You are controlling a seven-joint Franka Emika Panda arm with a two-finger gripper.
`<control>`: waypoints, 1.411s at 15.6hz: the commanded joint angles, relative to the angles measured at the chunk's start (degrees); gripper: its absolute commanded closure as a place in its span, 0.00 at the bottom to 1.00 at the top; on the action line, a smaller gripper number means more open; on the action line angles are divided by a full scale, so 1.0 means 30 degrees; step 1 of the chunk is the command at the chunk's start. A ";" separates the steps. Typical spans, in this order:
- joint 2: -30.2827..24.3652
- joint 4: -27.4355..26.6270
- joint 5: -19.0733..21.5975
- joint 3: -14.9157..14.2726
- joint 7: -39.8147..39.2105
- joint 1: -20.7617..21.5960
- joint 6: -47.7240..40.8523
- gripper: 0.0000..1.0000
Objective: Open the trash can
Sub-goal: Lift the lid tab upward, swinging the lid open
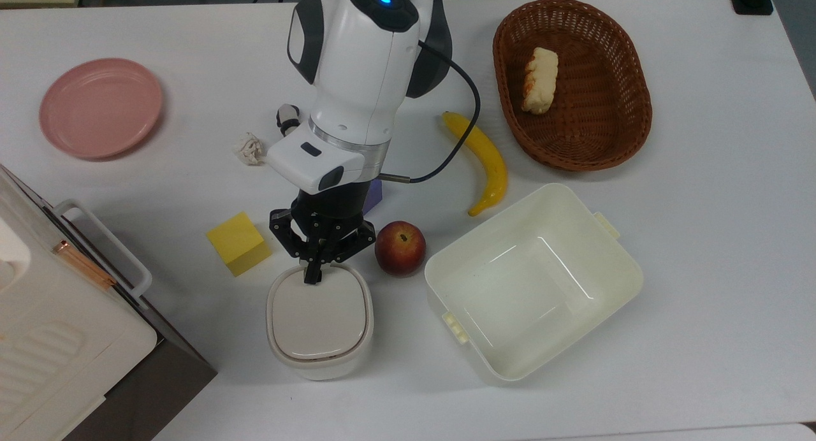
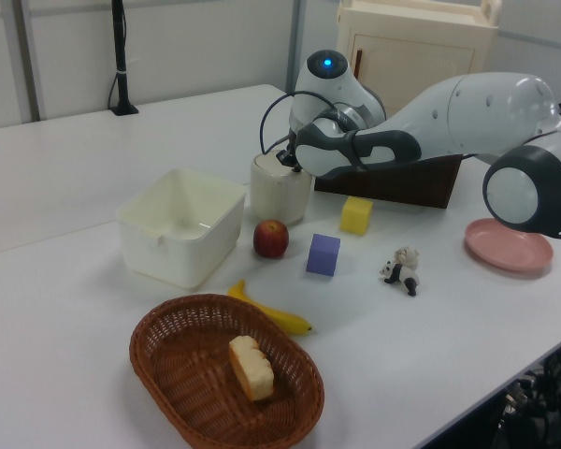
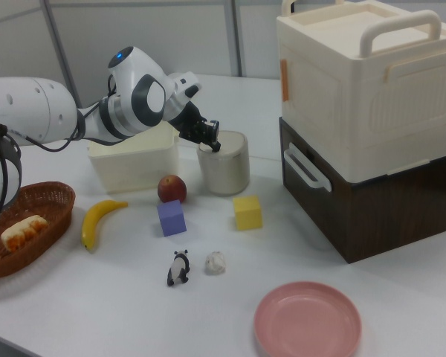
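One trash can (image 1: 320,323) stands on the white table (image 1: 701,269), its beige-grey lid (image 1: 319,318) down flat. It serves as the landmark for the rest. One gripper (image 1: 313,276) sits over the lid's edge on the arm's side; its two black fingers are pressed together into a single tip that meets the lid there and grips nothing. In the right view the same tip (image 3: 213,144) rests at the can's (image 3: 224,163) top rim.

Around the can, in the top view: one red apple (image 1: 400,248) just beside it at the top view's right, one large cream tub (image 1: 534,281) beyond the apple and empty, one yellow cube (image 1: 239,243) near the can's upper left corner, and one purple cube (image 1: 371,195) mostly hidden under the arm's wrist. One banana (image 1: 483,161) lies further up to the right, and one brown wicker basket (image 1: 631,103) past it holds one piece of bread (image 1: 540,80). One crumpled white wad (image 1: 248,148) and one small panda figure (image 1: 288,118) lie above the can, beside the arm. One pink plate (image 1: 101,107) sits well apart at the upper left. One big white box with handle (image 1: 57,313) stands on a dark brown base (image 1: 153,390) to the can's left, near but not touching. The arm (image 1: 363,78) itself covers the table between the can and the panda.
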 commanded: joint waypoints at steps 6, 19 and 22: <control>0.0413 -0.0130 -0.0842 -0.0215 0.0539 0.0278 0.0362 0.99; -0.5063 -0.1038 0.5838 -0.0041 0.0451 0.0190 -0.4081 1.00; -0.6525 -0.1242 0.6395 0.0778 0.0334 0.0132 -0.8324 0.95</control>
